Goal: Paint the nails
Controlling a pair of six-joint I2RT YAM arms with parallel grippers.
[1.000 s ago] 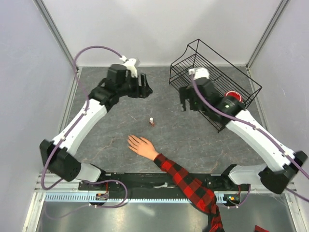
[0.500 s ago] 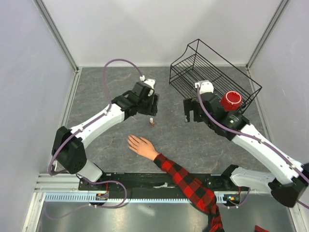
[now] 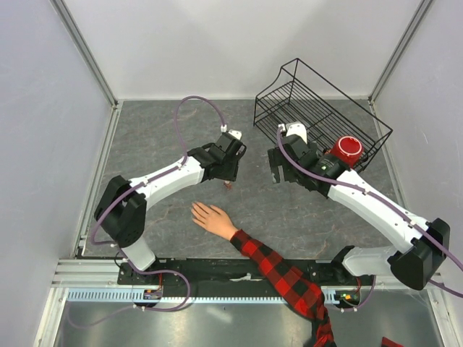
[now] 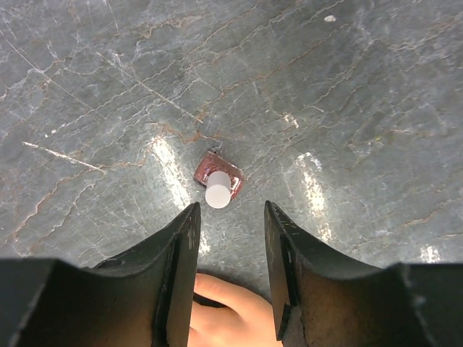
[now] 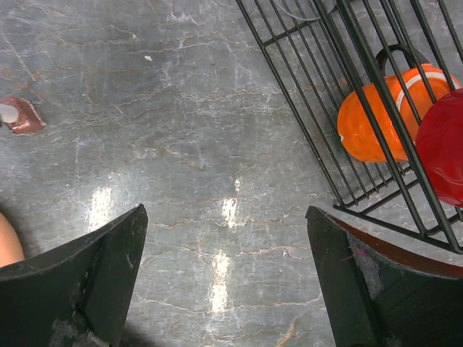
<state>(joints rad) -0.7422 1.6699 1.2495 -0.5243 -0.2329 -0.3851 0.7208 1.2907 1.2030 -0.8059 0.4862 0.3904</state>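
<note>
A pale hand (image 3: 210, 217) with spread fingers lies on the grey table, its arm in a red-and-black plaid sleeve (image 3: 278, 271); the nails are too small to make out. A tiny dark red bottle (image 3: 228, 184) with a white cap stands just beyond the fingers. My left gripper (image 3: 230, 172) hovers over it. In the left wrist view the bottle (image 4: 218, 184) sits just past the tips of the left gripper (image 4: 231, 210), whose jaws stand partly apart with nothing between them, and the hand (image 4: 224, 311) shows below. My right gripper (image 3: 278, 175) hangs wide open (image 5: 226, 213) over bare table.
A black wire basket (image 3: 318, 108) sits tipped at the back right, with a red cup (image 3: 346, 150) by its near edge. The right wrist view shows basket wires (image 5: 304, 123), an orange object (image 5: 383, 108) and the red cup (image 5: 441, 148) inside. Walls enclose the table.
My left arm has swung right and forward until its gripper is over the bottle, with the jaws narrowing. The right gripper dipped toward the table centre, then shifted slightly left.
</note>
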